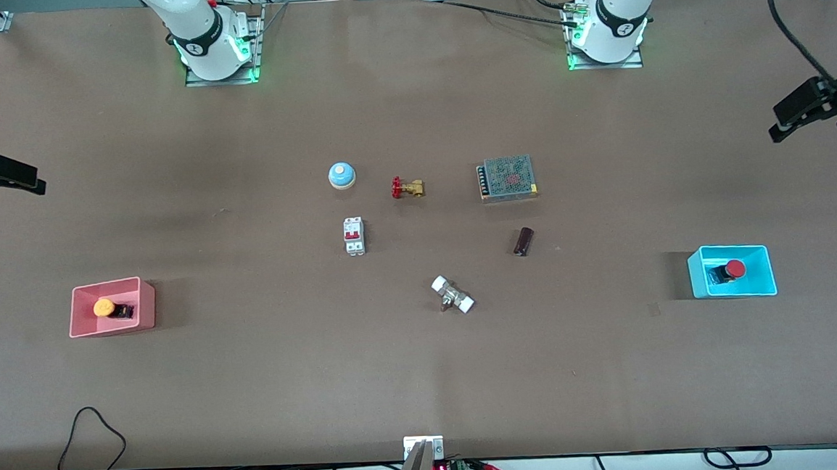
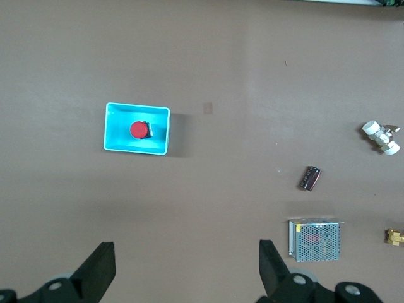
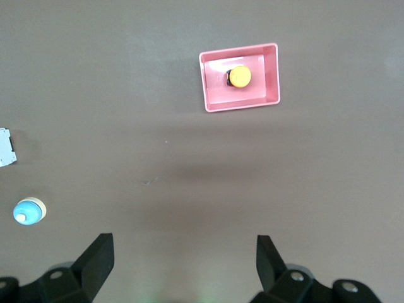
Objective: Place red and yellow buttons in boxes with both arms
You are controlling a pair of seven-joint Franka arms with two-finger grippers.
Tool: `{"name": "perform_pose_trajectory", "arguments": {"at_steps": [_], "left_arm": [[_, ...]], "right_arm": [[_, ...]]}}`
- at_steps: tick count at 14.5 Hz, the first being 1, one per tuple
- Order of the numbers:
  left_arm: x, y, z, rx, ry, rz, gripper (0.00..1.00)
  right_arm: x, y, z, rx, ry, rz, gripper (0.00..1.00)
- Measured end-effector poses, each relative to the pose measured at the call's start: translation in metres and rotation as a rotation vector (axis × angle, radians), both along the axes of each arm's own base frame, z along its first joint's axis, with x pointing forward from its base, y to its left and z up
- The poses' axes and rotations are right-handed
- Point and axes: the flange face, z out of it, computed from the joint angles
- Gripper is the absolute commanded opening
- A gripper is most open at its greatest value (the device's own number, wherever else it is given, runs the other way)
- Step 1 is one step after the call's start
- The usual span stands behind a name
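Note:
The orange-yellow button point(image 1: 104, 307) lies in the pink-red box point(image 1: 105, 283) at the right arm's end of the table. The red button point(image 1: 734, 268) lies in the cyan box point(image 1: 697, 276) at the left arm's end. Both grippers are at the edges of the front view. In the left wrist view my left gripper point(image 2: 186, 252) is open and empty, high over bare table, apart from the cyan box point(image 2: 113, 129) with the red button point(image 2: 139, 130), the power supply, the dark cylinder, the white-ended fitting and part of the brass valve. In the right wrist view my right gripper point(image 3: 184, 246) is open and empty, high over bare table, apart from the pink-red box point(image 3: 211, 85) with the yellow button point(image 3: 240, 76), the blue bell and part of the white circuit breaker.
Mid-table lie a blue dome bell point(image 1: 341, 174), a brass valve with a red handle point(image 1: 407, 188), a white circuit breaker point(image 1: 354, 235), a meshed power supply point(image 1: 507, 178), a dark cylinder point(image 1: 523, 241) and a white-ended fitting point(image 1: 453, 295). My black grippers reach in at both table ends.

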Motion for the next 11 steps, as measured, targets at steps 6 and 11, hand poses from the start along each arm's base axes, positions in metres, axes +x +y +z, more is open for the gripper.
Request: {"name": "perform_pose_trajectory", "arguments": {"at_steps": [6,11], "left_arm": [[0.0,-0.002,-0.016,-0.002,0.031,-0.006,0.97],[-0.001,0.002,-0.021,-0.002,0.052,-0.005,0.67]], "right_arm": [[-0.029,-0.001,0.017,0.011,-0.011,-0.007,1.0],[-0.03,-0.001,0.018,0.012,-0.013,-0.007,1.0]]}}
